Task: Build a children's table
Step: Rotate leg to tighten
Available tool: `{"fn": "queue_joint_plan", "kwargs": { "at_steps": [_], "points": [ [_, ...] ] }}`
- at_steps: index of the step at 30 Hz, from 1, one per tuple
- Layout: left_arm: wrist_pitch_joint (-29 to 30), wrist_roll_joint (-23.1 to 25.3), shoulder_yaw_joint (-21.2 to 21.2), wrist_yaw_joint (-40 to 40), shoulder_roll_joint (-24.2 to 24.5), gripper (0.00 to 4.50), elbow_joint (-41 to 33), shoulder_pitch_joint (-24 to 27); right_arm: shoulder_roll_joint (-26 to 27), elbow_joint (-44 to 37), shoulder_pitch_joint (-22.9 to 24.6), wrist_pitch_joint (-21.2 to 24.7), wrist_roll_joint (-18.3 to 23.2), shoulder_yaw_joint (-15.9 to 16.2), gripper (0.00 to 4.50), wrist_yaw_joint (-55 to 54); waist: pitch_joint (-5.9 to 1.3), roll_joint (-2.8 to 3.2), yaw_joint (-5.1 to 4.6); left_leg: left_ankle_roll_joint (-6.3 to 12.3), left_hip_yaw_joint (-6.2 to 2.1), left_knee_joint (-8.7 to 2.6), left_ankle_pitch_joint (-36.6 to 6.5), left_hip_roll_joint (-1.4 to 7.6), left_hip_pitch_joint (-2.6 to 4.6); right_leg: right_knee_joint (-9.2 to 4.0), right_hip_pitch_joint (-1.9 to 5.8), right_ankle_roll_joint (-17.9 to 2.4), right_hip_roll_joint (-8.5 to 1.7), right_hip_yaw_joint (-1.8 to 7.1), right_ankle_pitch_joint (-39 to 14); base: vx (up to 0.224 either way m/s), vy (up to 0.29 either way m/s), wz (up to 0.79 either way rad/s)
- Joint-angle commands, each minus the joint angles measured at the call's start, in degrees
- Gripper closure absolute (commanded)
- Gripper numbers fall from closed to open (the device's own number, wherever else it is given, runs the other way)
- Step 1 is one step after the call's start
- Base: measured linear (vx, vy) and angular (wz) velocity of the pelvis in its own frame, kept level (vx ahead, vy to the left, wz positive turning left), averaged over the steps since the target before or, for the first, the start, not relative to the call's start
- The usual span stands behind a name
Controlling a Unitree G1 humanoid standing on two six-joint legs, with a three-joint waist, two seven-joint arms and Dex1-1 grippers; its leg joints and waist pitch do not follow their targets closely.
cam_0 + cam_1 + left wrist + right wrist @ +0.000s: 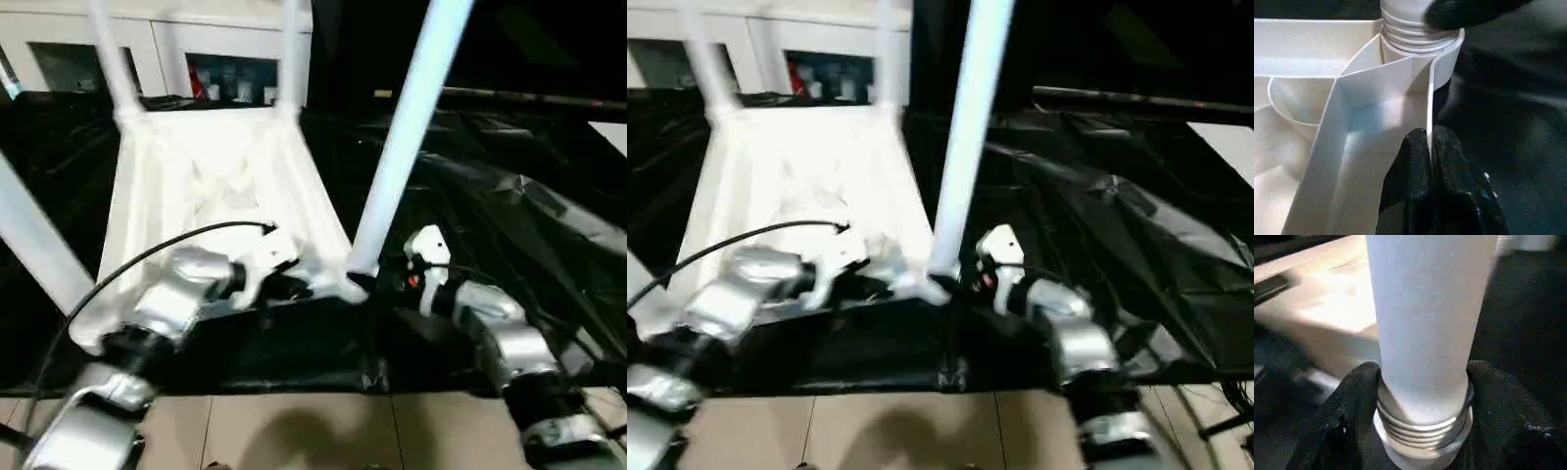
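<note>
Children's table [211, 186] upturned, ribbed white plastic, threaded tubular leg [1425, 333]

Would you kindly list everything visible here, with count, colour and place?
Table top: one, white, upside down on the black cloth, ribs facing up.
Legs: four, white, standing up from the corner sockets.
Black cloth: one, covering the work table.
Cabinet: one, white, behind the table.
Floor: beige tiles, nearest the camera.
Left tool: black, pinching the top's thin side wall.
Right tool: black, fingers either side of the near right leg's threaded base.
</note>
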Motion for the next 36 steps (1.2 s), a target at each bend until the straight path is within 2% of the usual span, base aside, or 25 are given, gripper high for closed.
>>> {"fn": "queue_joint_plan", "kwargs": {
  "at_steps": [1,2,4,6,8,9,11,12,15,19,21,22,24,25,26,28,30,32,35,36],
  "points": [
    [0.5,-0.8,0.9,5.9,-3.2,4.5,4.1,0.7,1.6,1.2,2.1,2.0,-2.7,0.4,1.88,-7.0,-2.7,-0.53,0.42,-1.06,-0.67,-4.28,-19.4,0.49,0.54,-5.9,1.46,-8.3,-2.43,1.04,-24.2,0.0,0.0,0.0],
    [0.7,-0.7,1.3,7.7,-4.2,4.5,5.2,0.0,2.8,0.7,2.6,2.6,-3.2,0.8,1.88,-8.6,-2.59,-0.44,0.39,-0.88,-0.67,-4.27,-20.6,0.42,0.66,-6.15,1.06,-7.5,-2.39,1.11,-25.8,0.0,0.0,0.0],
    [0.5,0.2,1.8,12.6,-7.0,4.5,7.9,-1.8,6.4,-0.6,3.4,4.3,-4.1,2.0,1.88,-11.7,-2.62,-0.4,0.46,-0.77,-0.84,-4.39,-21.7,0.38,0.71,-6.44,0.97,-6.4,-2.4,1.03,-27.7,0.0,0.0,0.0],
    [0.5,0.3,1.8,13.1,-7.5,4.5,8.2,-2.1,7.3,-0.8,3.5,4.6,-3.9,2.1,1.88,-12.0,-2.82,-0.31,0.54,-0.62,-1.02,-4.65,-21.3,0.47,0.64,-6.44,1.21,-6.2,-2.48,0.9,-26.6,0.0,0.0,0.0],
    [0.2,0.6,1.5,12.9,-8.2,4.5,8.3,-2.6,8.2,-1.9,3.6,3.9,-3.3,3.5,1.88,-9.5,-2.94,0.27,0.66,-0.32,-0.99,-4.84,-21.7,0.46,0.61,-6.48,1.19,-6.3,-2.31,0.91,-24.0,0.0,0.0,0.0],
    [0.1,0.7,1.5,12.8,-8.2,4.5,8.3,-2.7,8.2,-1.9,3.6,3.8,-3.3,3.6,1.33,-9.3,-2.96,0.16,0.65,-0.24,-0.93,-4.82,-22.1,0.48,0.69,-6.56,1.11,-6.4,-2.29,0.91,-23.8,0.0,0.0,0.0],
    [-1.2,1.6,0.6,11.2,-8.2,4.5,9.1,-3.2,7.9,-3.3,3.8,2.6,-2.6,4.6,1.19,-6.6,-3.05,0.12,0.7,0.11,-0.92,-4.86,-22.7,0.44,0.61,-6.62,1.19,-6.3,-2.38,0.86,-23.8,0.0,0.0,0.0],
    [-2.2,2.1,-0.3,8.8,-7.4,4.5,9.3,-3.2,6.8,-4.7,4.0,3.3,-1.5,4.5,1.19,-4.3,-3.0,0.28,0.75,0.34,-0.93,-4.89,-22.8,0.4,0.62,-6.73,1.19,-6.2,-2.37,0.87,-24.0,0.0,0.0,0.0],
    [-3.9,1.8,-1.2,3.2,-4.6,4.5,8.0,-2.3,1.2,-7.5,3.7,5.0,-0.4,4.8,0.85,3.4,-3.16,0.03,0.93,1.07,-0.97,-4.93,-21.7,0.48,0.3,-6.59,1.64,-6.2,-2.44,0.82,-22.8,0.0,0.0,0.0],
    [-4.7,1.0,-1.2,-0.8,-2.5,4.5,7.0,-1.8,-4.1,-7.9,2.8,4.3,-1.4,5.1,0.76,8.2,-3.23,-0.21,1.07,1.74,-0.66,-4.63,-19.5,0.56,0.13,-6.42,1.65,-7.5,-2.61,0.93,-20.8,0.0,0.0,0.0],
    [-6.0,-0.3,-1.3,-6.4,0.2,4.5,5.5,-0.8,-8.8,-7.8,1.6,4.6,-0.6,4.6,0.76,14.1,-3.3,-0.28,1.1,1.87,-0.68,-4.62,-18.3,0.63,0.03,-6.09,1.89,-8.2,-2.55,0.85,-19.2,0.0,0.0,0.0],
    [-6.4,-0.5,-1.4,-7.4,0.5,4.5,5.2,-0.6,-9.4,-7.9,1.5,4.8,-0.4,4.6,0.76,15.0,-3.35,-0.24,1.13,2.18,-0.66,-4.56,-17.4,0.7,-0.08,-5.85,2.03,-8.8,-2.51,0.83,-17.5,0.0,0.0,0.0],
    [-7.0,-1.0,-1.3,-9.3,1.2,4.5,4.9,-0.3,-10.8,-8.4,1.4,5.7,0.1,4.7,0.76,17.6,-3.35,-0.22,1.19,2.51,-0.41,-4.42,-16.6,0.81,0.21,-5.71,1.73,-10.1,-2.48,0.96,-14.8,0.0,0.0,0.0],
    [-7.2,-1.3,-1.2,-10.1,1.5,4.5,4.8,-0.2,-11.4,-8.8,1.4,6.2,0.4,4.8,0.76,19.0,-3.46,-0.19,1.37,2.92,-0.37,-4.36,-15.9,0.79,0.22,-5.5,1.96,-10.8,-2.46,0.9,-13.2,0.0,0.0,0.0],
    [-6.2,-2.6,-1.3,-13.8,2.4,4.5,2.9,0.6,-13.0,-9.4,1.5,6.8,0.4,5.7,0.76,22.2,-3.47,-0.48,1.52,3.18,-0.38,-4.3,-14.7,0.87,0.14,-5.21,2.11,-11.2,-2.45,0.86,-11.6,0.0,0.0,0.0],
    [-4.8,-3.9,-2.2,-18.0,3.6,4.5,0.3,1.7,-14.0,-9.3,1.4,6.6,-0.1,6.7,0.76,24.1,-3.54,-0.37,1.56,3.73,-0.37,-4.24,-13.0,0.97,-0.01,-4.76,2.27,-12.2,-2.46,0.83,-8.4,0.0,0.0,0.0],
    [-3.7,-4.4,-2.4,-19.2,3.9,4.5,-0.9,2.1,-14.2,-8.9,1.1,6.4,0.0,7.1,0.76,24.9,-3.65,-0.28,1.71,4.07,-0.15,-4.03,-11.7,0.93,0.31,-4.5,2.1,-13.3,-2.36,0.85,-5.8,0.0,0.0,0.0],
    [-3.5,-4.6,-2.6,-20.1,4.0,4.5,-1.6,2.4,-14.0,-8.1,0.5,5.7,0.0,7.3,0.76,25.0,-3.67,-0.4,2.04,4.7,0.04,-3.86,-10.2,0.97,0.39,-4.16,2.24,-14.3,-2.4,0.86,-3.1,0.0,0.0,0.0],
    [-3.3,-4.6,-2.6,-21.0,4.1,4.5,-2.0,2.6,-13.4,-7.4,-0.4,5.7,0.5,6.9,0.76,25.8,-3.6,-0.4,2.45,4.72,0.15,-3.86,-10.3,1.0,0.52,-4.21,2.2,-14.3,-2.48,0.88,-3.8,0.0,0.0,0.0],
    [-3.3,-4.6,-2.6,-21.0,4.1,4.5,-2.2,2.8,-12.9,-7.1,-0.7,5.9,1.0,6.6,0.92,26.1,-3.54,-0.51,2.58,4.54,0.14,-3.93,-10.7,0.98,0.48,-4.28,2.25,-14.0,-2.53,0.88,-4.7,0.0,0.0,0.0]
  ]
}}
